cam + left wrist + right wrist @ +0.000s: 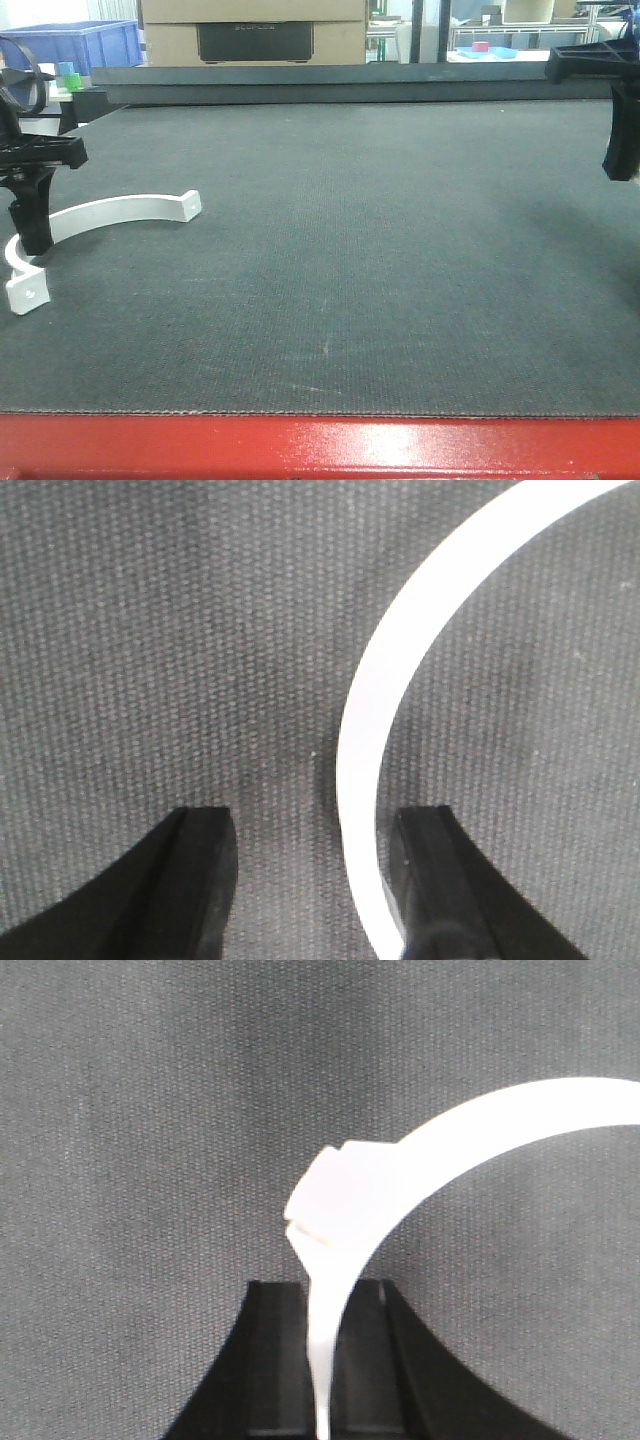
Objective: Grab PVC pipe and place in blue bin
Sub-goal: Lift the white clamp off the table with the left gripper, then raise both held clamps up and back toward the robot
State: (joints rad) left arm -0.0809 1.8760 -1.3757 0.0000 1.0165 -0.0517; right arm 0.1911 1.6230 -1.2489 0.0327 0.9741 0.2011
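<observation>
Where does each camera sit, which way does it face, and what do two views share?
Front: at the table's near edge, facing across the mat; left gripper and right gripper show.
Left wrist: looks down at mat; open fingers around the PVC pipe.
Right wrist: looks down; fingers pinch a white curved piece.
Shared: front and left wrist both show the PVC pipe.

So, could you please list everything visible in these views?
dark grey fabric mat: one, grey, the work surface.
white curved PVC pipe piece: one, white, lying on the mat's left.
second white curved PVC pipe piece: one, white, gripped, seen only in the right wrist view.
blue plastic bin: one, blue, far left, beyond the mat.
brown cardboard boxes: two stacked, brown, beyond the mat, centre.
left pincer: one, black, open, at the lying piece.
right pincer: one, black, shut on the second piece.
</observation>
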